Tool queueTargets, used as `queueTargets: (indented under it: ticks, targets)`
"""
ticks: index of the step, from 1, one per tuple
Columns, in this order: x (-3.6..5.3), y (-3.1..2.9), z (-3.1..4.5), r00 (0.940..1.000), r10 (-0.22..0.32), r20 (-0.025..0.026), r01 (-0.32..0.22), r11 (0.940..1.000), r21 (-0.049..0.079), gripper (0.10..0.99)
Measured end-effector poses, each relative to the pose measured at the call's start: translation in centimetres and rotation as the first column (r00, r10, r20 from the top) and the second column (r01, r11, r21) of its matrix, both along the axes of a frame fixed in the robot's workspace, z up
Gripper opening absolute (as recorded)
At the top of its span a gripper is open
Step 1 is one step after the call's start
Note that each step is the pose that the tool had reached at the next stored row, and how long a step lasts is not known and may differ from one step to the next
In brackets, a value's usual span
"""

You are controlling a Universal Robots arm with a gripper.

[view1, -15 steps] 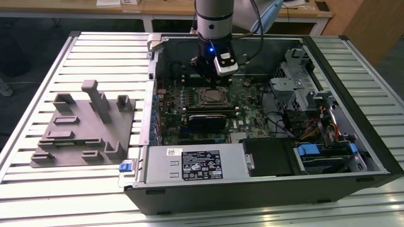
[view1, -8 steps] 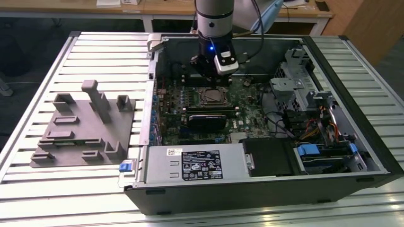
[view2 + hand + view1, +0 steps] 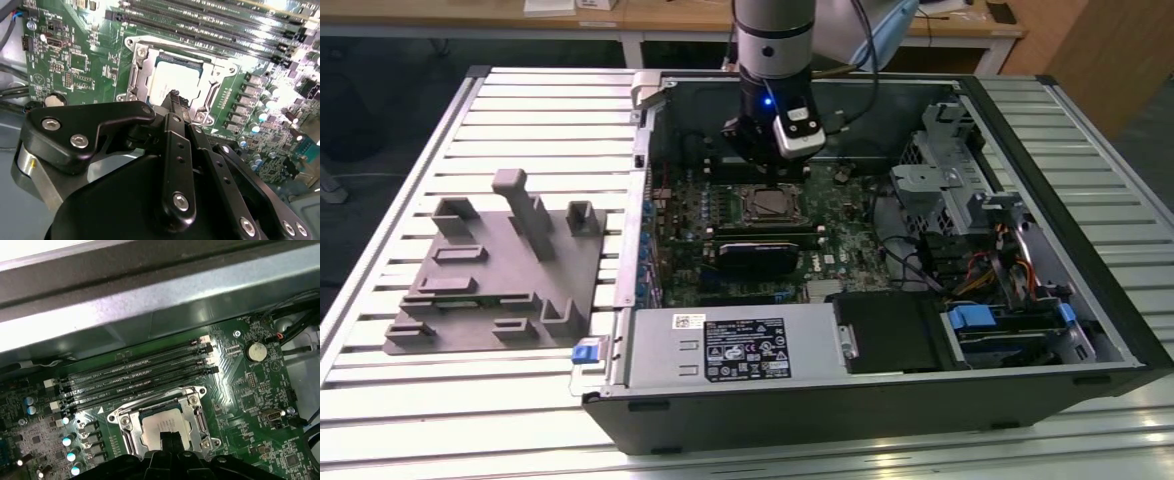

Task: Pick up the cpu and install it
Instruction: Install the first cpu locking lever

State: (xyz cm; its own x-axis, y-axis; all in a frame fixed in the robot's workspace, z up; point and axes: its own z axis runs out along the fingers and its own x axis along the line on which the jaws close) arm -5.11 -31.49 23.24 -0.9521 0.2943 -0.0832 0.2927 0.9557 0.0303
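The arm (image 3: 774,40) hangs straight down, wrist vertical, its black gripper (image 3: 174,96) pointing downward with the two fingers (image 3: 169,440) pressed together at the tips.

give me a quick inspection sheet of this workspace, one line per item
surface: slatted metal table carrying an open pc case.
job's things: cpu lies in the socket on the motherboard, frame open around it; seen in both wrist views.
clutter: grey fixture with upright posts on the table, at the exterior view's left of the case.
grippers: gripper is just above the cpu; fingers close together, nothing between them.
cables: bundles run past the drive bays at the exterior view's right; a cable hangs along the arm.
surroundings: wooden desks behind the table.
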Motion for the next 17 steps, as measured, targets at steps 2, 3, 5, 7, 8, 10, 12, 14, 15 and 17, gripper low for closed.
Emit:
queueTargets:
  ticks: [2,3,5,7,8,10,12,14,15,17]
  targets:
    - [0.02,-0.28,0.00,1.0000,0.000,-0.0001,0.000,1.0000,-0.001,0.106]
    - [0.04,-0.47,0.00,1.0000,0.000,-0.0002,0.000,1.0000,-0.001,0.106]
    - [0.08,-0.90,0.00,1.0000,0.000,-0.0005,0.000,1.0000,-0.001,0.106]
    - [0.13,-1.26,0.00,1.0000,0.000,-0.0008,0.000,1.0000,-0.001,0.106]
    - [0.14,-1.33,0.00,1.0000,0.000,-0.0008,0.000,1.0000,-0.001,0.106]
    - [0.15,-1.35,-0.01,1.0000,0.000,-0.0008,0.000,1.0000,-0.001,0.106]
    - [0.15,-1.36,0.00,1.0000,0.000,-0.0009,0.000,1.0000,-0.001,0.106]
    - [0.17,-1.37,0.01,1.0000,0.000,-0.0009,0.000,1.0000,-0.001,0.106]
    - [0.17,-1.37,0.04,1.0000,0.000,-0.0012,0.000,1.0000,-0.001,0.106]
    - [0.19,-1.37,0.16,1.0000,0.000,-0.0013,0.000,1.0000,-0.001,0.106]
